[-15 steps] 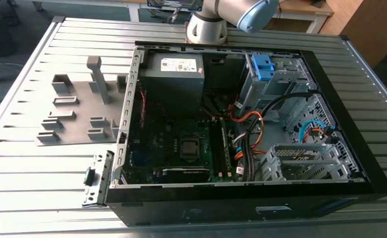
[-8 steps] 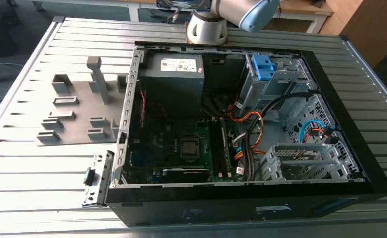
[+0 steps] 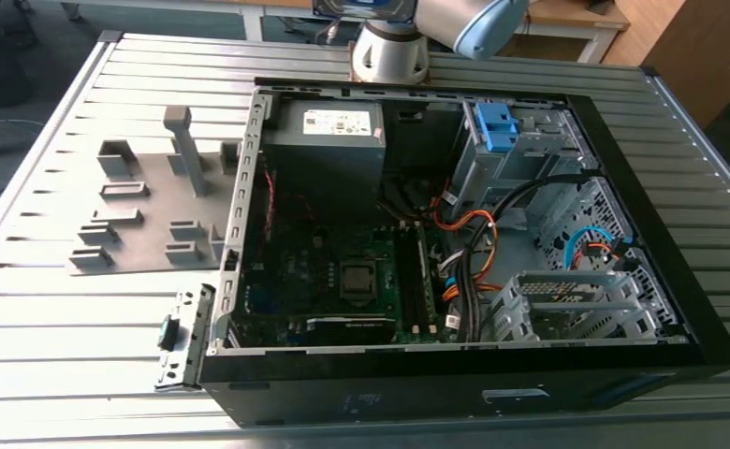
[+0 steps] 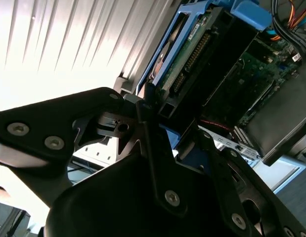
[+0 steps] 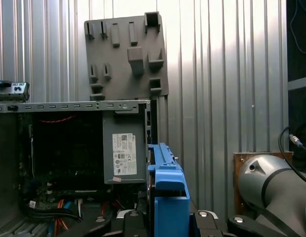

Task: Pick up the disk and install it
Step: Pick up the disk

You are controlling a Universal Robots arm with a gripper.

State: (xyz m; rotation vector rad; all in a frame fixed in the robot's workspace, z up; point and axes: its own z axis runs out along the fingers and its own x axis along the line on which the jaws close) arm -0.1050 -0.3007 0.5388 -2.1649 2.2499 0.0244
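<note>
Ribbed metal table lies beneath the open case. The gripper has its fingers clamped on the disk, with the blue frame between them.

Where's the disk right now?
In the exterior view the disk is held up in the gripper at the top edge of the picture, beyond the far side of the open case.

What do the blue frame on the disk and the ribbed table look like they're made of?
Frame on the disk: likely moulded plastic, matte saturated blue, softly rounded edges. Table: probably aluminium or steel, bare silver ribs throwing bright glare.
</note>
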